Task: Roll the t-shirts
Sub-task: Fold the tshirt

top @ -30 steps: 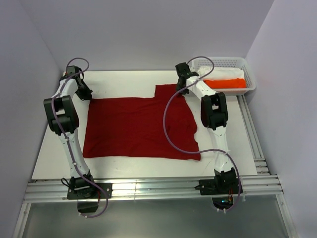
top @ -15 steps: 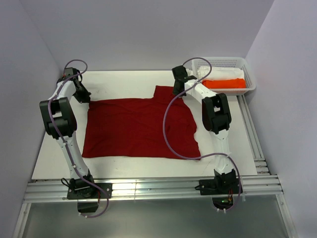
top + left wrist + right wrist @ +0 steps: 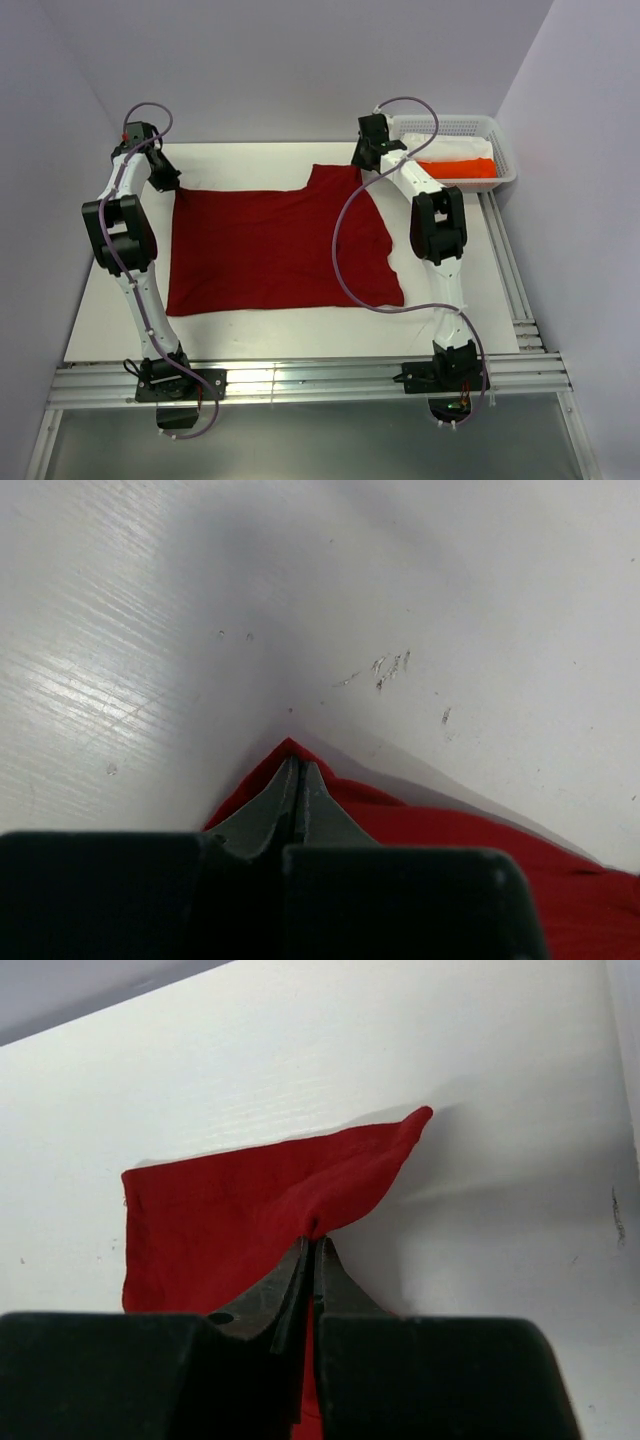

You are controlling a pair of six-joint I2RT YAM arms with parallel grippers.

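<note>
A dark red t-shirt [image 3: 270, 245] lies spread flat on the white table [image 3: 240, 160]. My left gripper [image 3: 168, 183] is at the shirt's far left corner, shut on the cloth; in the left wrist view the red corner [image 3: 290, 748] peeks out past the closed fingertips [image 3: 297, 772]. At the far right edge, beside the sleeve, my right gripper [image 3: 362, 165] is shut on the cloth. The right wrist view shows the red sleeve [image 3: 250, 1210] bunched and lifted at the closed tips [image 3: 312, 1248].
A white basket [image 3: 500, 140] stands at the back right, holding a bright orange bundle [image 3: 455, 168] and white cloth. A purple cable loops from the right arm over the shirt. A metal rail runs along the table's right and near edges.
Both grippers have moved toward the far edge, pulling the shirt's far edge taut and straighter. The right gripper has closed on the cloth by the sleeve.
</note>
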